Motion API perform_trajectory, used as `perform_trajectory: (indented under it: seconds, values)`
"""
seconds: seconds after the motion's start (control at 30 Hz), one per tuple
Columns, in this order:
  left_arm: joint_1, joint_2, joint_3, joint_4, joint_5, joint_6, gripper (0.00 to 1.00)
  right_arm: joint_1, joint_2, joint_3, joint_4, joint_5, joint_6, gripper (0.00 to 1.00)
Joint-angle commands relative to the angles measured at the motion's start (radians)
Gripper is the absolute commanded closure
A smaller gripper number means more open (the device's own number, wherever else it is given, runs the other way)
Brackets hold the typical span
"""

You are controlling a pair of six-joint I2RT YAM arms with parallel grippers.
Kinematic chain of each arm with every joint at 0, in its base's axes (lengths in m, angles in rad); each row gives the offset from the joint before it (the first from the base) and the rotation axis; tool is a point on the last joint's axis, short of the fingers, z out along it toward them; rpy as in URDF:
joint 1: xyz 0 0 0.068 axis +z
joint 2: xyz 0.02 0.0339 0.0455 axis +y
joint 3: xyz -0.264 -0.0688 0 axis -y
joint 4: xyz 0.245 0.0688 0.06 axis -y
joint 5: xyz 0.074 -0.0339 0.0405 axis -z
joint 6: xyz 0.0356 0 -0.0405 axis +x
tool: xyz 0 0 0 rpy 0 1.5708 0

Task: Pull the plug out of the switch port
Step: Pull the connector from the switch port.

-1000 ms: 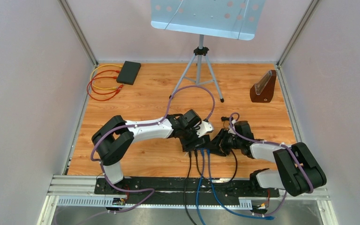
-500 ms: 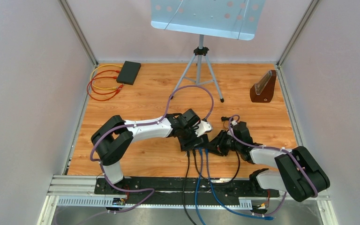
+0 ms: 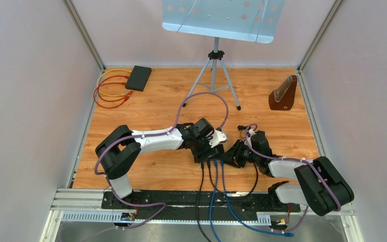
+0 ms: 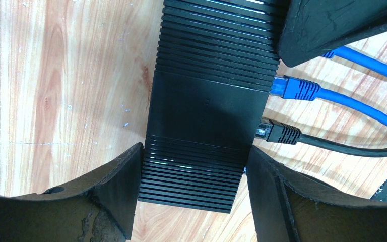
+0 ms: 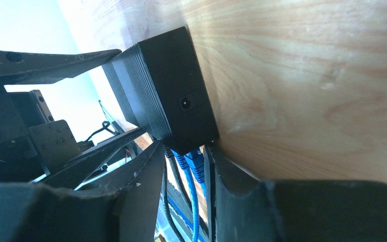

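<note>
While the left gripper (image 3: 206,153) is clamping the switch (image 4: 206,101), the right gripper (image 3: 227,160) is standing at its plugs

From above, both arms are meeting near the middle of the wooden table (image 3: 151,174). Blue cables (image 3: 213,201) and a black cable (image 3: 200,196) are running from the switch toward the near edge.

On the left wrist view, the two fingers (image 4: 111,201) are pressing on opposite sides of the black switch and gripping it. A blue plug (image 4: 295,88) and a black plug (image 4: 279,133) are sitting in their ports on its right side.

On the right wrist view, the fingers (image 5: 141,196) are standing on both sides of the blue plugs under the switch. I cannot tell if they are pinching a plug or only framing it.
</note>
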Motion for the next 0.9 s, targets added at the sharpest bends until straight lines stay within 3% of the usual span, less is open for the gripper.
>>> perform_trajectory:
  seconds: [0.0,0.1,0.13,0.37,0.87]
  values:
    - [-0.011,-0.007,-0.029,-0.027,-0.018,0.005,0.31,0.001,-0.019,-0.005,0.04,-0.012,-0.076,0.62]
    - [-0.011,-0.009,-0.03,-0.025,-0.02,0.005,0.32,0.001,-0.031,-0.006,0.053,-0.049,-0.103,0.46]
    - [-0.011,-0.01,-0.029,-0.024,-0.02,0.005,0.32,0.001,-0.038,-0.009,0.042,-0.041,-0.103,0.47]
    - [-0.011,-0.001,-0.015,-0.031,-0.021,0.02,0.32,0.001,-0.094,-0.029,-0.039,0.053,-0.081,0.69]
    - [-0.011,0.02,0.005,-0.04,-0.007,0.021,0.33,0.001,0.0,-0.052,0.136,0.049,0.032,0.75]
